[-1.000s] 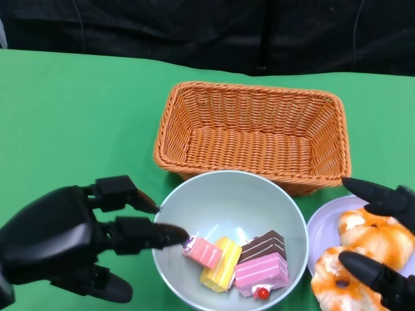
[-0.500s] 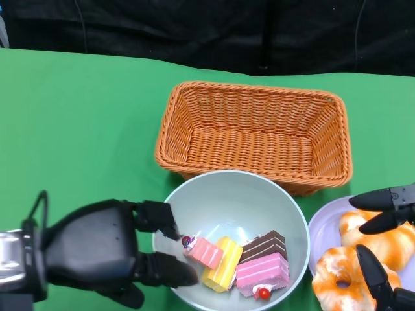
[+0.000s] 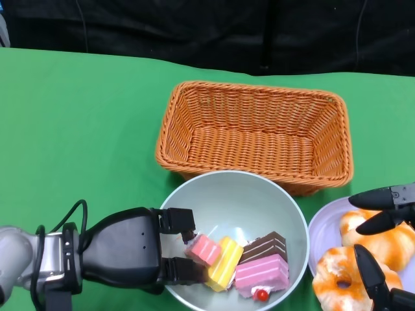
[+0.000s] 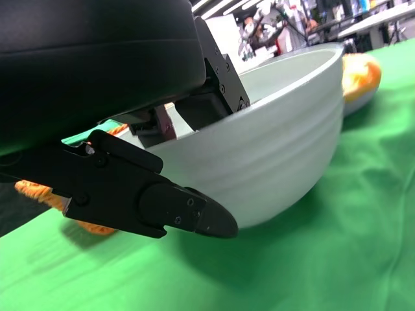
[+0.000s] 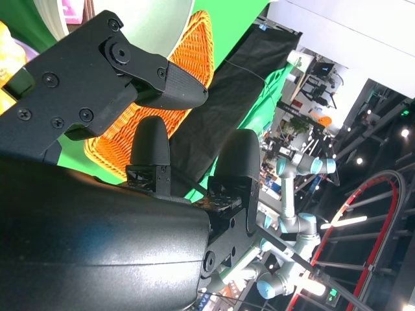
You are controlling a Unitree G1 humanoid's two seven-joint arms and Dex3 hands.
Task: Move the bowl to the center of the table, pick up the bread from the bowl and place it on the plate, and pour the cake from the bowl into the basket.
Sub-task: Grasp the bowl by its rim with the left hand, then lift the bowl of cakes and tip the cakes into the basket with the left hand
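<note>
The pale green bowl (image 3: 259, 194) stands at the near middle, just in front of the basket (image 3: 256, 133). In it lie a pink cake (image 3: 204, 249), a yellow cake (image 3: 224, 262) and a chocolate-and-pink cake (image 3: 262, 262). My left hand (image 3: 130, 249) is closing on the bowl's near-left rim, fingers over the edge inside and thumb by the outer wall (image 4: 279, 149). Two glazed breads (image 3: 379, 243) lie on the white plate (image 3: 319, 230) at the near right. My right hand (image 3: 382, 259) hovers over them with partly open fingers, holding nothing.
The orange wicker basket is empty and its near wall touches the bowl's far rim. Green cloth (image 3: 78, 129) covers the table, with a black curtain behind it. The right wrist view shows mostly my own hand (image 5: 130, 97) and a strip of basket (image 5: 194, 45).
My left hand has moved right to the bowl and its fingers are closing over the near-left rim. The right hand's fingers have drawn closer together. The bowl has stayed in place.
</note>
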